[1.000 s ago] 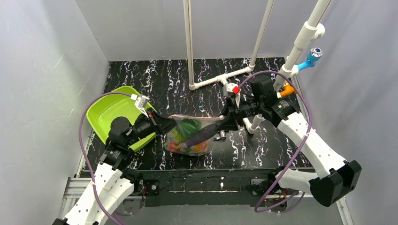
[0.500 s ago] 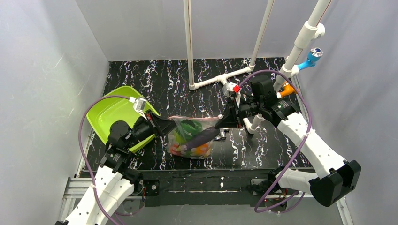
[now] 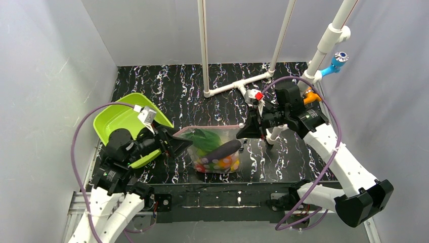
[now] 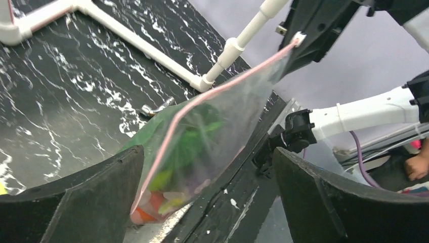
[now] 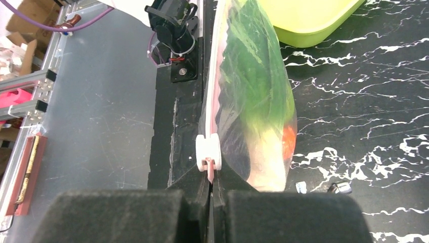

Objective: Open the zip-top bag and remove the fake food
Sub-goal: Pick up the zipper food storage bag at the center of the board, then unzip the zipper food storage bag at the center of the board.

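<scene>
While the right claw [image 5: 212, 190] pinched shut on the end of the bag's [image 3: 215, 147] pink zip strip [image 4: 212, 93], the bag sat by the surface's [image 3: 152, 86] near edge, food [image 3: 218, 161] heaped inside. The left claw [image 4: 207, 157] gaped wide around the bag's other end, gripping nothing, beside the tray [image 3: 114, 121].

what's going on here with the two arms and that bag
Two arms are working on a clear zip-top bag of fake food. The right gripper is shut on one end of the pink zip strip, by the white slider, holding that end up. The left gripper is open at the other end and grips nothing. The toys, including a purple eggplant, are inside the bag. A lime-green tray sits beside the left arm.
</scene>
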You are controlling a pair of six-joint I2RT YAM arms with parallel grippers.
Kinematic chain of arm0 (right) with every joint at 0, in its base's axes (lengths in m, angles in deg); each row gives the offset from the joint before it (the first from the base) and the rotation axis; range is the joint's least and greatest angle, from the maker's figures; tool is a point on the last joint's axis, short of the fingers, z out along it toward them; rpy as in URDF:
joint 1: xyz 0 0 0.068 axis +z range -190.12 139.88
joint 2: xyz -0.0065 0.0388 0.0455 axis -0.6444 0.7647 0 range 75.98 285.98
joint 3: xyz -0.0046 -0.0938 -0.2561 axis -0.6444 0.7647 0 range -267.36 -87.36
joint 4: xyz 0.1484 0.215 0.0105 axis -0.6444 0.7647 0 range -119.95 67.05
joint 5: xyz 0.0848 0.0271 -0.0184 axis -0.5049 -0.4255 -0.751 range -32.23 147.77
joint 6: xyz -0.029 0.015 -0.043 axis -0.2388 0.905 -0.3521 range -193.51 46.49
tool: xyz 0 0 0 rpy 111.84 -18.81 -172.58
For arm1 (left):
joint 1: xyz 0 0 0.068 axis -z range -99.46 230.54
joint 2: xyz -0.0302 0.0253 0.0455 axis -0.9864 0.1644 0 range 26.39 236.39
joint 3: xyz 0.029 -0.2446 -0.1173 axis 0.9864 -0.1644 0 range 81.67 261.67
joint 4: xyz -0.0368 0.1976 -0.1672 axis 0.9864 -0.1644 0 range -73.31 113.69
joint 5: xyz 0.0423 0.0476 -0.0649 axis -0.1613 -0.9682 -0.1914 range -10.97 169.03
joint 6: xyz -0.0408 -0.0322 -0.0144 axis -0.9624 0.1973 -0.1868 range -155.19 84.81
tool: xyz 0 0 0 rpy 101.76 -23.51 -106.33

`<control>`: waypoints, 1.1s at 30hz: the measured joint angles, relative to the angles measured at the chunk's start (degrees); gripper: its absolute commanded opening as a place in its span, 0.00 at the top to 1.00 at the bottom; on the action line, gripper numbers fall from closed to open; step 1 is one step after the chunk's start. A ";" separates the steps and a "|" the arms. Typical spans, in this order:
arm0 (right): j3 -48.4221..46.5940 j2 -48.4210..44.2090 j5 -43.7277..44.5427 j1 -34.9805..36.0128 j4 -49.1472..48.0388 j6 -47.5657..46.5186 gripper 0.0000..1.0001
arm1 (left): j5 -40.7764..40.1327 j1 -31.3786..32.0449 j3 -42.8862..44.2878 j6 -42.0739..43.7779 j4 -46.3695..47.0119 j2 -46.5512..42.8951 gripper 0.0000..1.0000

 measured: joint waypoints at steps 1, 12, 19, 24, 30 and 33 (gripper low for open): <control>-0.55 0.02 0.26 0.00 0.87 -0.44 0.99 | -0.02 0.00 2.97 2.54 -3.32 0.17 0.02; -2.49 -0.63 2.08 -0.37 5.14 -3.85 0.99 | 12.70 5.03 23.89 17.20 -10.91 23.91 0.02; -2.49 -0.24 1.14 -0.42 5.11 -3.80 0.99 | 12.22 18.29 39.67 37.27 -12.59 37.68 0.24; -2.47 -0.24 0.81 -0.42 5.11 -3.80 0.99 | 10.34 22.34 43.93 45.48 -15.52 46.60 0.38; -2.10 -0.26 0.57 -0.42 4.87 -3.80 0.99 | 8.85 23.63 43.91 50.77 -19.93 50.99 1.00; -2.08 -0.26 0.55 -0.42 4.72 -3.76 0.99 | 8.85 23.93 43.91 51.12 -20.74 50.99 1.00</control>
